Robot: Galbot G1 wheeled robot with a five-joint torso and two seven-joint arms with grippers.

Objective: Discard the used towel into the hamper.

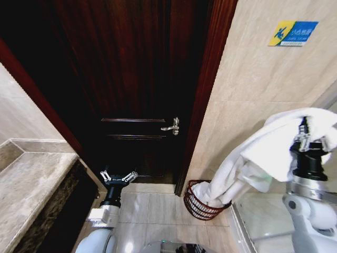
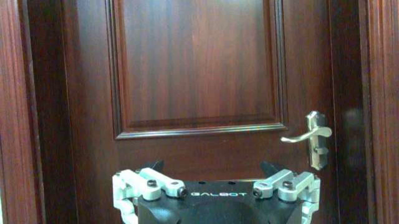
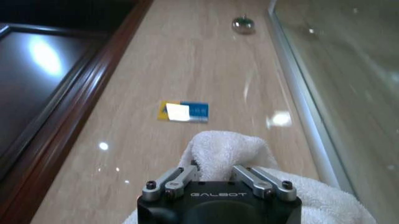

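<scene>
**Towel hanging into the hamper**

The white towel [image 1: 263, 158] is bunched at its upper end and drapes down and leftward, its lower end inside the hamper [image 1: 197, 208]. The hamper is a small, round, reddish-brown open-weave basket standing upright on the tiled floor beside the doorframe.

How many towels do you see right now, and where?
1. The white towel is gripped at its upper end by the right gripper, held high by the wall; its lower end hangs into the hamper. Others inside would be hidden.

towel [image 1: 247, 163] end in hamper [image 1: 199, 206], right of door [image 1: 137, 89]
</scene>
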